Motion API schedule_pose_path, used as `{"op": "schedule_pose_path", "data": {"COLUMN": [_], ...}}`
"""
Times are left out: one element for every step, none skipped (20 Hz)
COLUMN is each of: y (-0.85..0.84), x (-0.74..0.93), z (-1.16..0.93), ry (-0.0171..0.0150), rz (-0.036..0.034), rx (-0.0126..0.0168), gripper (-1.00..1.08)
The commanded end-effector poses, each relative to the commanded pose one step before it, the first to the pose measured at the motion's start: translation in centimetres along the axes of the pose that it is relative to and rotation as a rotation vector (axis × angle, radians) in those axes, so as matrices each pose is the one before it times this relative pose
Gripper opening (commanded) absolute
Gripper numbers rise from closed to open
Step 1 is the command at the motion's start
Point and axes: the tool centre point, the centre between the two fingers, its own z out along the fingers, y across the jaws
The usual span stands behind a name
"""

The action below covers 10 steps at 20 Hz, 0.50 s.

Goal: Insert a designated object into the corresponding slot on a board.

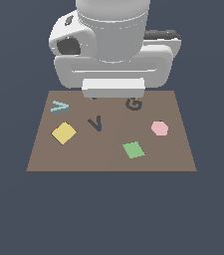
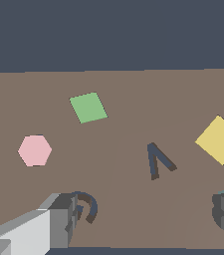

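Teal V (image 1: 59, 106) on board (image 1: 108, 159), apart from V slot (image 1: 96, 123)

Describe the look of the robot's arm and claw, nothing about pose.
The arm is glossy white with rounded housings, a dark round opening on one side and a black strip on the other. The claw has a light grey body and dark grey, blocky fingers. No cables or markings show.

We note teal V piece (image 1: 59, 106) lying flat on board (image 1: 108, 159), near far corner at exterior view's left, apex pointing toward that view's right. Dark V slot (image 1: 96, 123) near board centre, unoccupied, well apart from piece. Board brown, rectangular, flat. We cannot identify piece clearly in wrist view.
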Motion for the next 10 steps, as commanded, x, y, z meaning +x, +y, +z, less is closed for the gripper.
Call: {"op": "schedule_pose_path", "data": {"y": [0.001,-0.002,0.011,0.021,0.023,0.030,0.036,0.044,0.049,0.056], "x": [0.000,-0.008,-0.024,-0.039,-0.055,-0.071,-0.086,-0.102,-0.117,-0.132], "z": [0.000,0.004,0.014,0.022,0.032,0.041,0.050,0.058,0.067,0.076], "ry": [0.00000,-0.00001,-0.00004,-0.00007,-0.00010,-0.00013,-0.00016,-0.00018,-0.00021,-0.00024], "rz": [0.00000,-0.00069,-0.00183,-0.00301,-0.00431,-0.00552,-0.00676,-0.00796,-0.00918,-0.01038], "rx": [0.00000,-0.00002,0.00000,0.00001,0.00001,0.00001,0.00001,0.00002,0.00002,0.00002], "gripper": [1.00,1.00,1.00,1.00,1.00,1.00,1.00,1.00,1.00,1.00]}}
